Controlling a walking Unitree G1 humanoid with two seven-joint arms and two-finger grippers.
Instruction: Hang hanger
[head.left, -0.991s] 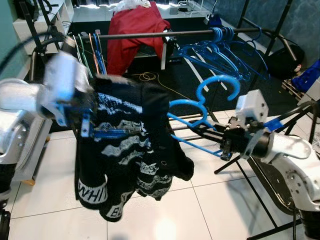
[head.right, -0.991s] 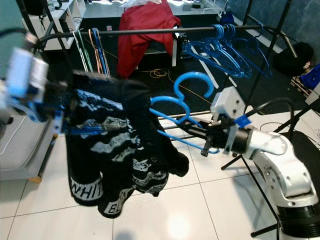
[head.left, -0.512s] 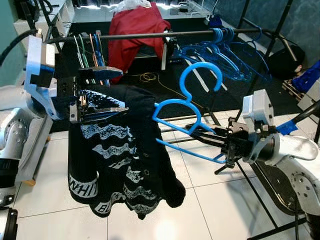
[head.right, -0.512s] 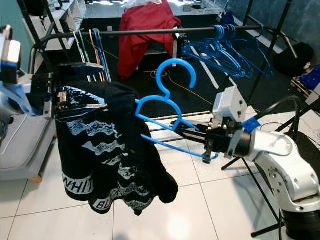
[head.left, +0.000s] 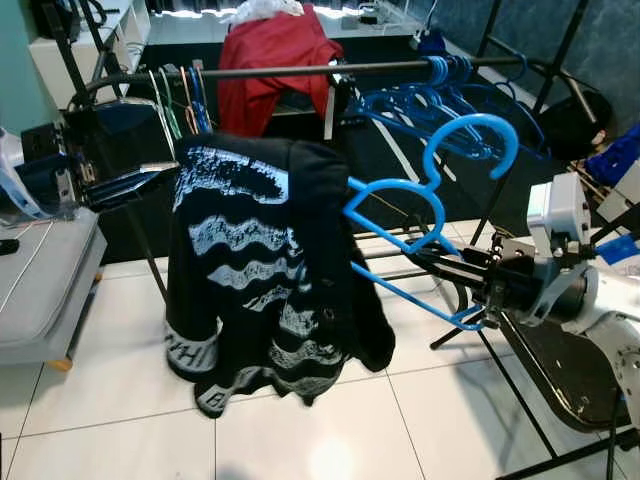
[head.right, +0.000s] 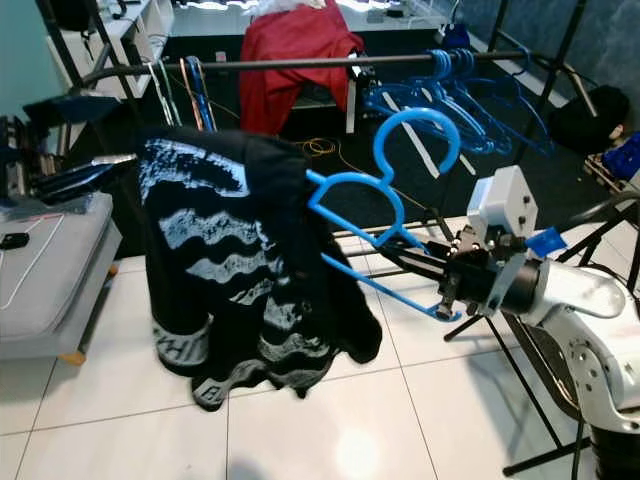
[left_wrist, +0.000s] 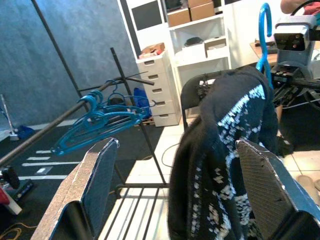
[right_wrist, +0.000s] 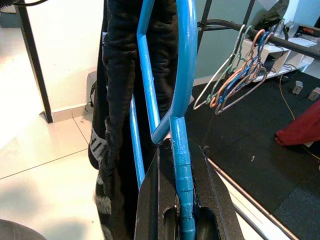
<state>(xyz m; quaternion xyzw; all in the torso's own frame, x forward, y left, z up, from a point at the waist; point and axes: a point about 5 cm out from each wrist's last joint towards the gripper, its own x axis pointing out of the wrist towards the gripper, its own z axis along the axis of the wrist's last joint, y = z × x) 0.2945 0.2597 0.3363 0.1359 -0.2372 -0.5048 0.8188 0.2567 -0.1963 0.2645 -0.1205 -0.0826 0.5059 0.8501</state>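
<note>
A blue plastic hanger (head.left: 400, 215) carries a black garment (head.left: 260, 270) with white wave print, draped over its left arm and hanging down above the floor. My right gripper (head.left: 445, 268) is shut on the hanger's lower right end; the right wrist view shows its fingers (right_wrist: 150, 200) clamped on the blue bar (right_wrist: 180, 165). The hook (head.left: 472, 140) points up, below and in front of the black rail (head.left: 300, 70). My left gripper (head.left: 160, 140) stands open just left of the garment, its fingers (left_wrist: 100, 170) wide apart with nothing between them.
The rail holds several blue hangers (head.left: 440, 95) at its right end, thin coloured hangers (head.left: 180, 95) at its left and a red garment (head.left: 270, 60) behind. A grey padded board (head.left: 40, 280) stands at the left. Black rack legs (head.left: 540, 400) cross the tiled floor at the right.
My left gripper has let go of the garment and drawn back to the left. The right gripper has held the hanger roughly in place, and the garment now hangs from the hanger alone.
</note>
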